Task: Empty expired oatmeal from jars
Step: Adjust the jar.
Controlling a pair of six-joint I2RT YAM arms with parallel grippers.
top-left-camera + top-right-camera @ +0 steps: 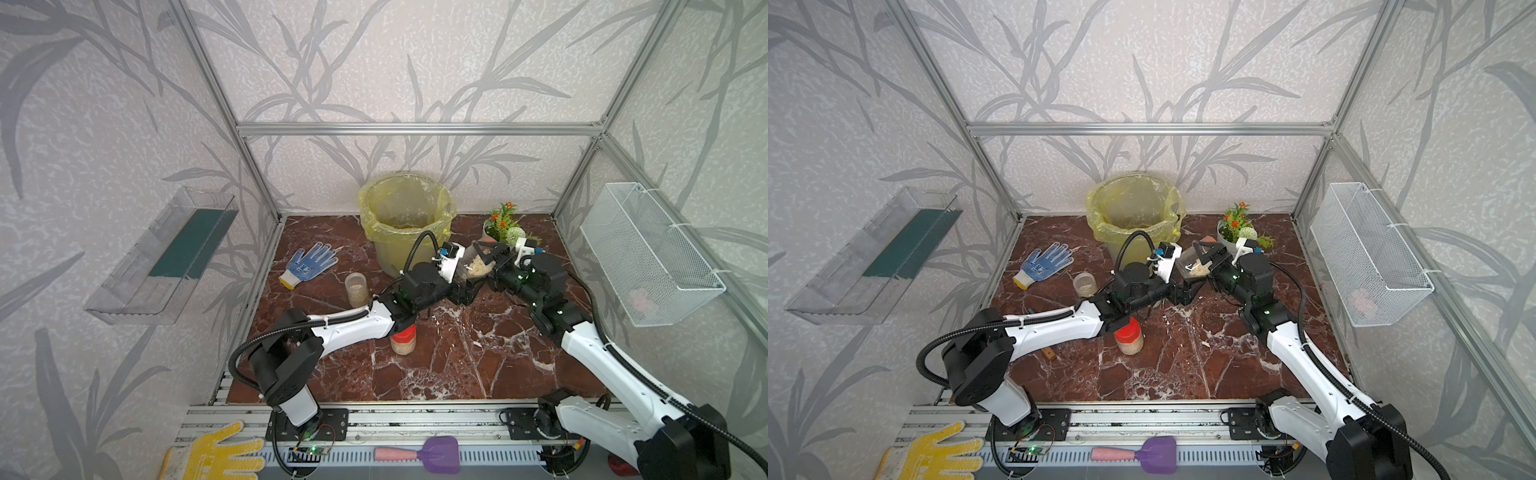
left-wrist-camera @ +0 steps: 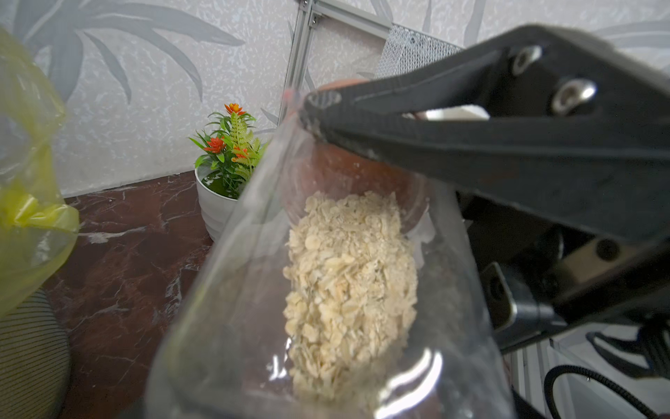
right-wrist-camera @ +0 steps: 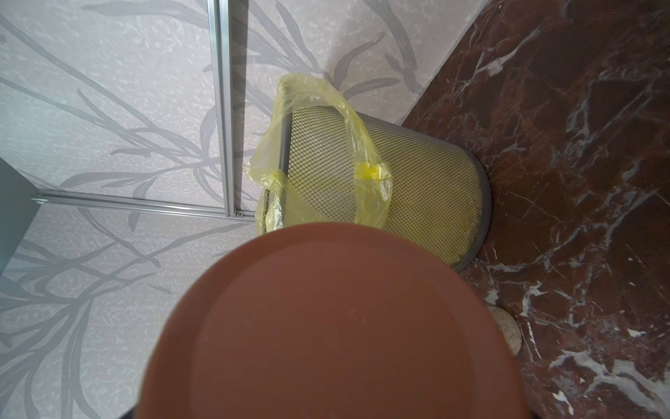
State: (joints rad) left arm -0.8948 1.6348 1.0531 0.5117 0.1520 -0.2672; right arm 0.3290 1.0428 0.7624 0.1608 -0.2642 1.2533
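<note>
Positions are relative to the bin (image 1: 384, 255), yellow-bagged, at the back wall.

- Well in front of the bin, off the table (image 1: 457, 365) on the rail (image 1: 395, 419): yellow glove (image 1: 216, 453) and purple scoop (image 1: 436, 455) with a pink handle.
- On the table in front of the bin, partly under the left forearm: red-lid jar (image 1: 403, 341), upright, lid on, oatmeal inside.
- Nearer the bin, front-left of it: slim jar (image 1: 356, 289), upright, part-filled with oatmeal.
- Left of the bin: blue-dotted glove (image 1: 309, 262), flat on the table.
- Just in front of the bin's right side: held jar (image 1: 478, 266), off the table and tilted, between both grippers. Its oatmeal (image 2: 344, 272) is piled along the lower wall.
- Left gripper (image 1: 467, 284) sits at the jar's base end. Its fingers are out of its wrist view, so I can't tell if it's clamped or loose.
- Right gripper (image 1: 488, 254) is at the mouth end, closed around the brown lid (image 3: 326, 326), one finger (image 2: 362, 119) lying across the jar's rim. Can't tell if the lid is seated or off.
- Pale flakes show in the bottom of the bin.
- Right of the bin, by the back wall: white flower pot (image 2: 214, 210).
</note>
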